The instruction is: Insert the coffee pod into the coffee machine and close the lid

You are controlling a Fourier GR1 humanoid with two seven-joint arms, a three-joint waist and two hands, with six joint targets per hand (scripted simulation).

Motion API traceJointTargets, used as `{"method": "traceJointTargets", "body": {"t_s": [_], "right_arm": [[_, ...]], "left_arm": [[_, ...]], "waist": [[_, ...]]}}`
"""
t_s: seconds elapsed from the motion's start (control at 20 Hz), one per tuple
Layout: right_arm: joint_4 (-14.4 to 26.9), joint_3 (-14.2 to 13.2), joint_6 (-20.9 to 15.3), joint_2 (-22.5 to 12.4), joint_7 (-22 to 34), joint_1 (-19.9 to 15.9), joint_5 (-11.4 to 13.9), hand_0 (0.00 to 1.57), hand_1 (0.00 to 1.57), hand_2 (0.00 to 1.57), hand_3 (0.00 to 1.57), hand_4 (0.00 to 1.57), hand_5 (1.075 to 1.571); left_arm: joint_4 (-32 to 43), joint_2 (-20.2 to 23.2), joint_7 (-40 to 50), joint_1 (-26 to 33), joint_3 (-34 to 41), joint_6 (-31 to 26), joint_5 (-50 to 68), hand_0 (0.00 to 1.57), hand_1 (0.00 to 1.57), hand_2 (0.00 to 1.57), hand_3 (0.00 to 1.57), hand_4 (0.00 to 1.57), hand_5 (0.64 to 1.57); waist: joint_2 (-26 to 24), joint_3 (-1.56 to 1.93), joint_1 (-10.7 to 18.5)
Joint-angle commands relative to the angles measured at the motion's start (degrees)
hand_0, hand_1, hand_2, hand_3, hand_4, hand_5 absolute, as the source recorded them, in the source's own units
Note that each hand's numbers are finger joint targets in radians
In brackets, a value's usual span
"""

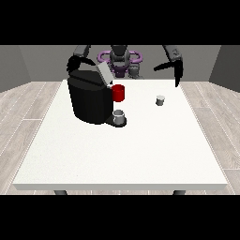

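**Front view: pod waits on the desk, lid stands open**

Front view shows the black coffee machine (89, 99) near the desk's (117, 154) far edge at the view's left, its grey lid (104, 73) tilted up, presumably so the slot is free to receive the pod. A red part (118, 93) juts from its front, and a small grey cup (119, 116) sits on the drip base below.

The coffee pod (160, 100) stands on the desk well apart from the machine, toward the view's right, untouched (so insertion is not yet done).

The hand at the view's right (177, 77) hangs above the desk's far edge, beyond the pod, probably poised to reach it; its fingers point downward, holding nothing. The hand at the view's left (73, 64) hovers just behind the machine's top, near the lid; whether its fingers are wide or narrow I cannot tell.
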Motion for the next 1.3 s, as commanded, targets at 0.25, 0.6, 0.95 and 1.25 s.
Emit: {"method": "traceJointTargets", "body": {"t_s": [0.25,0.6,0.95,1.25], "right_arm": [[1.6,1.3,-1.3,0.6,1.3,-4.0,0.4,0.00,0.00,0.00,0.00,0.40,1.571],[4.3,2.0,-2.9,-0.1,4.3,-5.6,3.5,0.00,0.00,0.00,0.00,0.43,1.571],[5.2,-1.1,-1.6,-2.8,5.4,-8.9,1.7,0.00,0.00,0.00,0.00,0.36,1.571],[6.7,-1.6,-1.0,-2.6,4.5,-7.9,0.6,0.00,0.00,0.00,0.00,0.43,1.571]], "left_arm": [[14.5,1.3,-0.9,-9.0,0.9,2.6,-4.7,0.00,0.00,0.00,0.00,0.00,1.571],[20.3,2.3,-0.6,-12.4,-1.7,2.7,-9.6,0.00,0.00,0.00,0.00,0.00,1.571],[28.4,4.8,-7.1,-14.4,-1.6,3.6,-14.1,0.22,0.22,0.53,0.22,0.00,1.571],[31.4,4.4,-7.5,-13.7,-3.9,7.6,-19.0,0.62,0.62,0.74,0.48,0.00,1.571]], "waist": [[4.6,-0.01,-2.4],[4.4,-0.01,-1.8],[5.8,-0.02,-2.1],[5.2,-0.01,-1.7]]}}
